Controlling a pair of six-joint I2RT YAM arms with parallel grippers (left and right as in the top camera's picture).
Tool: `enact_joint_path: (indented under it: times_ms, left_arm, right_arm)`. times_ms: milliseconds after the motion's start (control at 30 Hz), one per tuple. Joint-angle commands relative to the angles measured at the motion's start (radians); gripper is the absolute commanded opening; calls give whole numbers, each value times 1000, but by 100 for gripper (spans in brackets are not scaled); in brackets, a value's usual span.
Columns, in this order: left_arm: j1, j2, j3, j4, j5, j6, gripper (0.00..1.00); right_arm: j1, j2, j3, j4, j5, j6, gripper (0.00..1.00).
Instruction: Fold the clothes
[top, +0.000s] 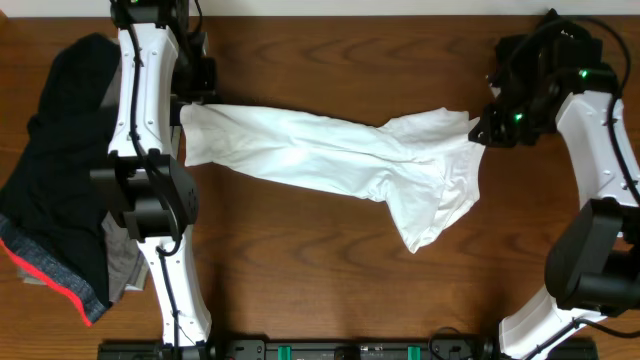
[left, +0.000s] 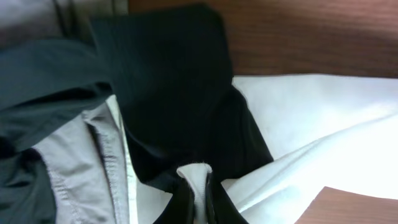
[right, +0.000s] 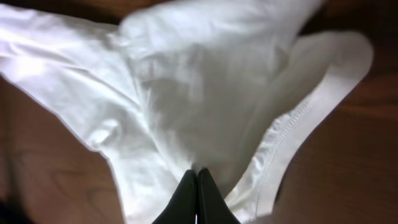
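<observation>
Several dark garments (top: 60, 170): heaped at the far left of the table (top: 330, 300), partly under the left arm (top: 140, 120); red hem (top: 55, 282) showing at the near corner.
Grey garment (top: 122, 262): tucked under the heap's near side, beside the left arm.
Left gripper (top: 192, 100): jaws pinched together on the left end of the white T-shirt (top: 330, 160); from the wrist, shows a tuck of white cloth between the dark fingers (left: 182, 205).
White T-shirt: lies stretched across mid-table between both grippers, narrow at the left, bunched and wider toward the right.
Right gripper (top: 480, 130): jaws pressed tight together, empty, above the shirt's right end; stitched hem just beside the fingertips (right: 186, 199).
Table: brown wood.
</observation>
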Motion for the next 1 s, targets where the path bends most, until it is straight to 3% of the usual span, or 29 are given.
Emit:
enact_joint_path:
  times_ms: [0, 233, 500, 533, 567, 600, 667, 767, 967]
  left_arm:
    - [0, -6, -111, 33, -19, 11, 6]
    - [0, -6, -305, 158, -45, 10, 6]
    - [6, -6, -332, 201, -63, 10, 6]
    - [6, -6, -332, 203, -63, 10, 12]
    - [6, -6, -332, 204, -63, 10, 38]
    - [6, -6, -330, 204, -63, 10, 55]
    - [6, -6, -319, 198, -63, 10, 71]
    - [6, -8, -280, 174, -63, -2, 86]
    - [13, -95, -250, 242, -61, -37, 92]
  right_arm:
    - [-7, -6, -82, 42, -2, 43, 1]
    - [-20, -6, -166, 58, -1, 53, 1]
    - [-40, -6, -167, 11, 56, 80, 4]
    - [-40, -6, -167, 10, 63, 84, 25]
    - [-40, -6, -167, 10, 63, 86, 50]
    - [-39, -6, -167, 10, 63, 86, 62]
    - [-40, -6, -167, 15, 63, 86, 77]
    - [-40, -6, -167, 34, 63, 86, 86]
    - [-39, -6, -167, 64, 59, 86, 89]
